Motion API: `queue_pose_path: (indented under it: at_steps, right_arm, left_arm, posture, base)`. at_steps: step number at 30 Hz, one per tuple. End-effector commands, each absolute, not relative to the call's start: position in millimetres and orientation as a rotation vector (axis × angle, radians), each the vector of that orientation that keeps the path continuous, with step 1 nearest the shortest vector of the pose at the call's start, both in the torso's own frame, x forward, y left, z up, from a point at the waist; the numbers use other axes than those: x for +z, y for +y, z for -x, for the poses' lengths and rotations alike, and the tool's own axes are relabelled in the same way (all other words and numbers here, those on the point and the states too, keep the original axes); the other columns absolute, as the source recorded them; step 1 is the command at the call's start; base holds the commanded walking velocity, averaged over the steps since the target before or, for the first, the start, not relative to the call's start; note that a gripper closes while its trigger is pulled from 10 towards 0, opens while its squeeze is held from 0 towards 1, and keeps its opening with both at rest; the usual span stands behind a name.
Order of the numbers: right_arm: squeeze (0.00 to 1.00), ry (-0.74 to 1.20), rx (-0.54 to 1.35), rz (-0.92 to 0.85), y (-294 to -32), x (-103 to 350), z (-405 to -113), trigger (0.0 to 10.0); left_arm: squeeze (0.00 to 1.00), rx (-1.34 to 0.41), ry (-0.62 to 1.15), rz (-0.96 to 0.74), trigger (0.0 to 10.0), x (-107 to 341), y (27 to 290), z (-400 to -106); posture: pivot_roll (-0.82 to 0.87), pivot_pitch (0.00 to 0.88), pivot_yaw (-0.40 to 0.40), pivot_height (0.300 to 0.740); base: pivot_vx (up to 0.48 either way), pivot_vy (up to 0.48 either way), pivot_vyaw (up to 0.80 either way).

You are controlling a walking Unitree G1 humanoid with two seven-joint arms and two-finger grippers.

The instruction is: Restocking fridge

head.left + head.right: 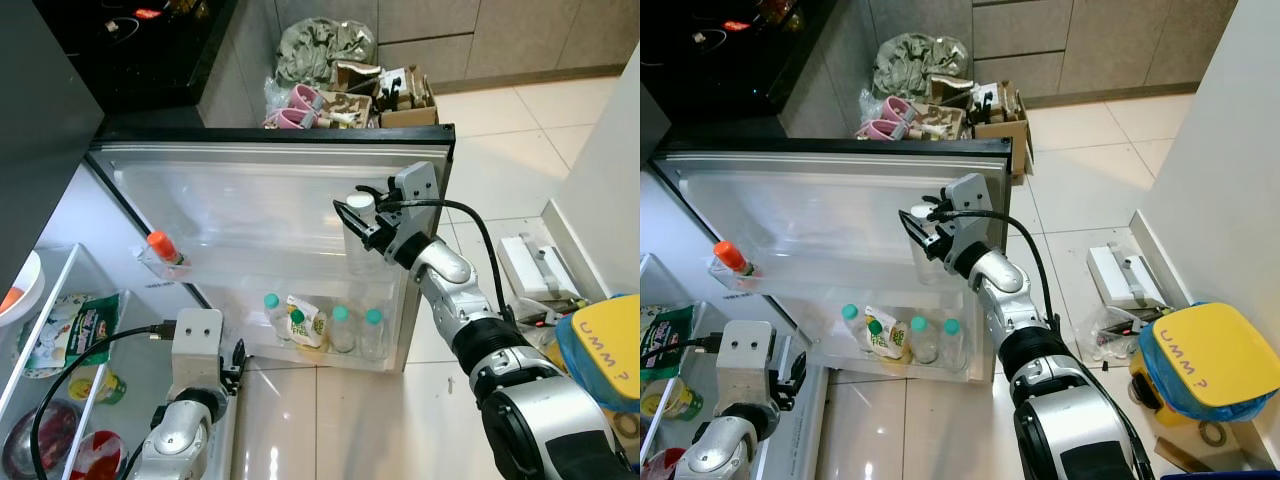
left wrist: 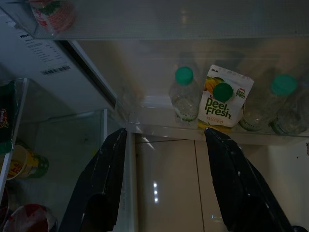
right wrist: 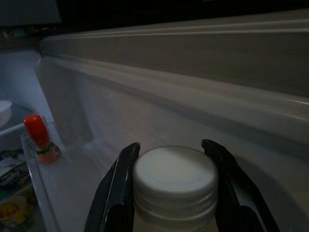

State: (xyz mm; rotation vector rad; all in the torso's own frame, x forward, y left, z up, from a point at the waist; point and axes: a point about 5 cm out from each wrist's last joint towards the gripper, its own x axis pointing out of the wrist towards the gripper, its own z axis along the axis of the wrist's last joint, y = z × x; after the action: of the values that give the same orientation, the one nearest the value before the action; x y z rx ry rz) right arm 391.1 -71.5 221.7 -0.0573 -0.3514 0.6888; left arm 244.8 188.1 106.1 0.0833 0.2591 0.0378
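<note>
The fridge door (image 1: pixel 270 165) stands open in front of me. My right gripper (image 1: pixel 362 228) is shut on a clear bottle with a white cap (image 3: pixel 175 175), holding it upright at the right end of the door's middle shelf; the fingers (image 3: pixel 120 193) hug its neck on both sides. An orange-capped bottle (image 1: pixel 163 246) stands at that shelf's left end. The bottom door shelf holds green-capped bottles (image 2: pixel 184 94) and a Peel Fresh juice pouch (image 2: pixel 221 104). My left gripper (image 2: pixel 169 193) hangs open low by the fridge's lower edge, with nothing between its fingers (image 1: pixel 236 362).
Fridge shelves on the left hold food packs (image 1: pixel 75 325) and jars. Boxes and bags (image 1: pixel 345 85) lie on the floor beyond the door. A yellow-lidded container (image 1: pixel 605 350) and a white device (image 1: pixel 535 265) sit by the wall on the right.
</note>
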Motion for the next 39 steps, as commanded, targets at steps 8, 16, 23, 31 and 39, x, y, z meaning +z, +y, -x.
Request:
queue_pose_path:
  at_steps: [8,16,23,31,39]
  right_arm:
    - [0.00,-0.327,0.700,0.140,-56,181,-373,10.0]
    - [0.00,-0.298,0.654,0.163,-58,168,-370,10.0]
    - [0.13,-0.358,0.532,0.243,-71,178,-375,10.0]
    - [1.00,-0.401,0.415,0.159,-88,184,-377,10.0]
    - [0.00,-0.486,0.417,0.096,-85,201,-375,10.0]
  left_arm:
    - [0.00,0.040,0.290,-0.097,10.0,104,191,-248]
    - [0.00,0.046,0.292,-0.101,10.0,105,195,-246]
    - [0.00,0.038,0.296,-0.091,10.0,104,191,-248]
    - [0.00,0.025,0.301,-0.083,10.0,102,187,-251]
    - [0.00,0.022,0.300,-0.075,10.0,101,185,-253]
  posture:
    - [0.21,0.255,0.124,0.740]
    - [0.21,0.251,0.127,0.740]
    - [0.19,0.255,0.125,0.740]
    - [0.17,0.252,0.128,0.740]
    - [0.15,0.248,0.121,0.740]
  base:
    - [0.000,0.000,0.00]
    - [0.000,0.000,0.00]
    - [0.000,0.000,0.00]
    - [0.000,0.000,0.00]
    - [0.000,0.000,0.00]
